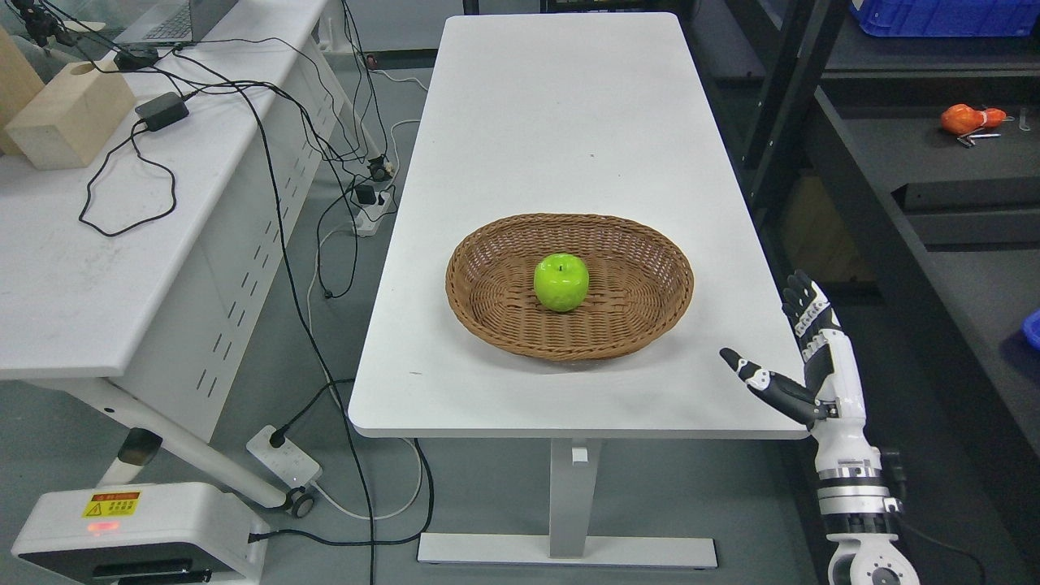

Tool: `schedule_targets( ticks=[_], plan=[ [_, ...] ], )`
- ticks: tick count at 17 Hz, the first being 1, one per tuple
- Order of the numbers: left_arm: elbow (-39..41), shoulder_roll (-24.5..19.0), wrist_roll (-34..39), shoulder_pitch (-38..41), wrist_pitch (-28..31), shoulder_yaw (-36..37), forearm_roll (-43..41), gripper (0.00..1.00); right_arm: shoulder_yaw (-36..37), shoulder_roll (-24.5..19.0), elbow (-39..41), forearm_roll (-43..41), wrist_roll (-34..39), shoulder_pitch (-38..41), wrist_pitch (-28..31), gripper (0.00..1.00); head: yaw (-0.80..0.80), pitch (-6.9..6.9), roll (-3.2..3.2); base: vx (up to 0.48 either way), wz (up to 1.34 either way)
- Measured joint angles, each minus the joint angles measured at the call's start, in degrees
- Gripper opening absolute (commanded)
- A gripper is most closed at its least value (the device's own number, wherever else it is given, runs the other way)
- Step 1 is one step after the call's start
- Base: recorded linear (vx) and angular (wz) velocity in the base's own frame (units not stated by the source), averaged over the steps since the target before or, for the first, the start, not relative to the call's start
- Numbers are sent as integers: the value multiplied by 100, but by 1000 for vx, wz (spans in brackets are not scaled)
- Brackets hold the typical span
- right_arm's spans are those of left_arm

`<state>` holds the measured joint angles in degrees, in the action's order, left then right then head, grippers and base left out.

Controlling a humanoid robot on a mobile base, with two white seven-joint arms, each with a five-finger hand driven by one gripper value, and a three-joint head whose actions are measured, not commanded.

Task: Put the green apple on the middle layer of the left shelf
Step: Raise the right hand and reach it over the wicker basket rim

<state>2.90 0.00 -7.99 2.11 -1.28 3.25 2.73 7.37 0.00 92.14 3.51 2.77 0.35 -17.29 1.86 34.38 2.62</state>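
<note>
Right now I am seeing the green apple (pixel 561 282) sitting upright, stem up, in the middle of a brown wicker basket (pixel 642 244), and the basket is resting on the white counter (pixel 569 106) toward its near edge, roughly centred between the left and right edges. My right hand (pixel 800 357) is hanging just off the counter's near right corner, palm turned toward the basket, with its fingers (pixel 804 305) stretched upward and the thumb sticking out to the left over the corner; it is released and grasping nothing, well apart from the apple. I am not seeing the left arm anywhere. To the right of the counter, a dark shelf unit (pixel 934 162) is standing with an orange object (pixel 971 119) lying on one of its layers and a blue bin (pixel 942 16) sitting on a higher one. To the left, a second white desk (pixel 73 268) is carrying a wooden block (pixel 69 114), a black power adapter (pixel 162 110) and loose black cables (pixel 268 138) that are trailing down to power strips (pixel 284 459) on the floor.
</note>
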Motion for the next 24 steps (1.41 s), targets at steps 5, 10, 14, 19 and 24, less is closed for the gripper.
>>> schedule_targets(
  ticks=[5, 10, 14, 19, 24],
  plan=[
    [0, 0, 4, 1, -11, 0, 0, 100, 74, 0, 58, 0, 37, 52, -102, 100, 0, 0, 0, -6, 0],
    [0, 0, 5, 1, -14, 0, 0, 100, 121, 392, 243, 162, 326, -6, -542, 100, 0, 0, 0, 0, 0],
    [0, 0, 5, 2, -14, 0, 0, 100, 92, 1220, 354, 1653, 431, -212, -1101, 100, 0, 0, 0, 3, -3],
    [0, -1, 3, 0, -15, 0, 0, 100, 21, 1888, 447, 2666, 454, -389, -1738, 100, 0, 0, 0, 10, -4],
    [0, 0, 3, 1, -17, 0, 0, 100, -413, 2169, 462, 3358, 1081, -851, -1473, 100, 0, 0, 0, 0, 0]
  ],
)
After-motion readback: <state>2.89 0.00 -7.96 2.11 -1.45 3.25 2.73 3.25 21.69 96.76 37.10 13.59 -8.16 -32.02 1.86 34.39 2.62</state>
